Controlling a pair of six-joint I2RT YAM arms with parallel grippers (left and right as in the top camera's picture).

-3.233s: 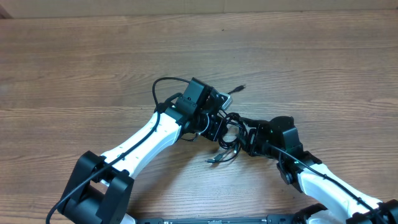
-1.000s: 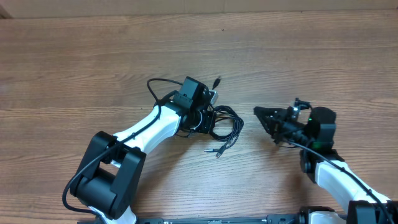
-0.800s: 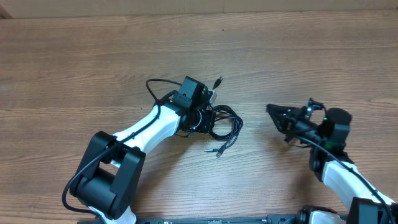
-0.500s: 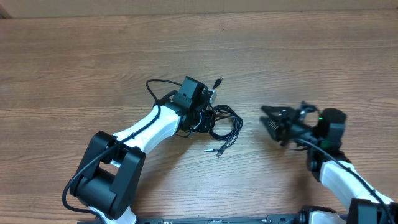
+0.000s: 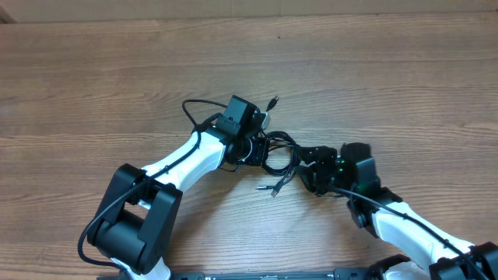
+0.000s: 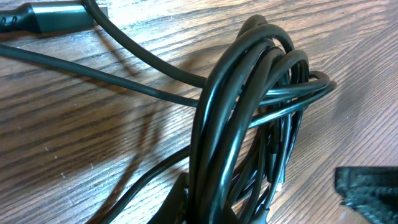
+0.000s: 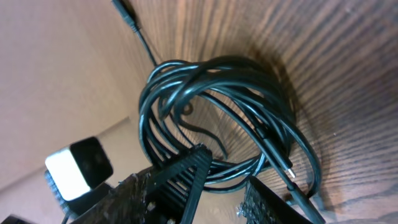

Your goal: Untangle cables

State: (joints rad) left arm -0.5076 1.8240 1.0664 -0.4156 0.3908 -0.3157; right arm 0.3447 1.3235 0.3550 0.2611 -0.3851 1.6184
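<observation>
The cables [image 5: 282, 152] are a tangled coil of thin black cords on the wooden table, and the coil fills the left wrist view [image 6: 249, 112]. One plug end [image 5: 272, 101] points away from me and silvery tips [image 5: 271, 187] lie nearer me. My left gripper [image 5: 261, 149] is shut on the coil's left side, its dark fingers pinching the strands [image 6: 211, 208]. My right gripper [image 5: 303, 166] is at the coil's right edge. In the right wrist view it [image 7: 227, 169] is open, with the coil [image 7: 217, 106] just ahead and a few strands crossing the gap.
The bare wooden table [image 5: 373, 78] stretches all around the coil. A thicker black lead [image 5: 194, 113] loops behind the left wrist. The left arm's white link shows beside the coil in the right wrist view.
My right gripper has swung left from the table's right side to the coil's edge. The left gripper has moved lower.
</observation>
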